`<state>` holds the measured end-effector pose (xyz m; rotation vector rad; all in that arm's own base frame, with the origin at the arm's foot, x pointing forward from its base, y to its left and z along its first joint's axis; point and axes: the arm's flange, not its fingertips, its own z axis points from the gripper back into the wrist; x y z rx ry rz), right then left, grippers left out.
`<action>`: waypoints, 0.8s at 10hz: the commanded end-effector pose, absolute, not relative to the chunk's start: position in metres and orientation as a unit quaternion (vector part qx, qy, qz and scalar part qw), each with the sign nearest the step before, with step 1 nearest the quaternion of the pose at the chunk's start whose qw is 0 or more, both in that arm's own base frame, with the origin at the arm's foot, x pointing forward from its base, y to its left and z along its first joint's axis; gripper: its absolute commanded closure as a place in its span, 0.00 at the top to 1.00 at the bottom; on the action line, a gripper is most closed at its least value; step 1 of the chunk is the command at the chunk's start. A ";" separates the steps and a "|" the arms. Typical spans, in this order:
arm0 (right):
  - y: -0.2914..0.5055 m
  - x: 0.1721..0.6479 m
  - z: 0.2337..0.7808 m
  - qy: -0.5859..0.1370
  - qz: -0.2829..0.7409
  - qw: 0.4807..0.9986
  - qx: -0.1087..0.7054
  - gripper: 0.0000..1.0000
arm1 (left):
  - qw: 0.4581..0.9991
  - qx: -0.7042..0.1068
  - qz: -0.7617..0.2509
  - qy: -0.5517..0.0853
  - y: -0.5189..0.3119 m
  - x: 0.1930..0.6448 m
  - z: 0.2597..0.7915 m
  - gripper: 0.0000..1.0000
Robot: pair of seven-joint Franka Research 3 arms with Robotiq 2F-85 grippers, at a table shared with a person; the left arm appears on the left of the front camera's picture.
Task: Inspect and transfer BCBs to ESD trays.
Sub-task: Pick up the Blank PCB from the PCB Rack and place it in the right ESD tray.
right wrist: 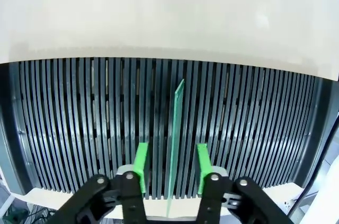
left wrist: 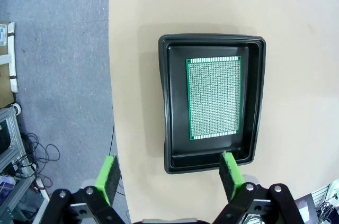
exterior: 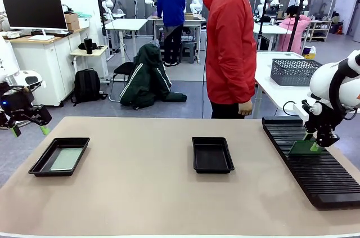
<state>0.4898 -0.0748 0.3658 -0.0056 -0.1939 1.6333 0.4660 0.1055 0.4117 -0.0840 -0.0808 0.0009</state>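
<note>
Counting across the bench (exterior: 140,193): two black trays, the left tray (exterior: 42,162) holding one board (exterior: 66,159), the middle tray (exterior: 195,156) at centre. A second board (exterior: 304,148) stands on edge in the single slotted rack (exterior: 320,176), between the right tool (right wrist: 172,155) fingers, gaps either side. The left tool (exterior: 29,131) hangs spread wide.

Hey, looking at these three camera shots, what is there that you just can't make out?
- Right wrist view: the upright board has its near end and its slot in the rack hidden behind the right claw.
- Front view: that board is too small to tell whether the claw touches it.
- Left wrist view: a finger of the left claw covers part of the tray rim.
</note>
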 end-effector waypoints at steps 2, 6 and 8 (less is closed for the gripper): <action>-0.075 0.489 0.367 -0.069 0.723 0.688 -0.007 0.22 | 0.998 -0.043 -0.001 -0.045 0.106 0.466 0.409 1.00; -0.076 0.492 0.364 -0.065 0.719 0.692 -0.007 0.00 | 0.998 -0.043 -0.001 -0.045 0.106 0.466 0.409 1.00; -0.076 0.490 0.365 -0.080 0.725 0.684 -0.004 0.00 | 0.998 -0.043 -0.001 -0.045 0.106 0.466 0.409 1.00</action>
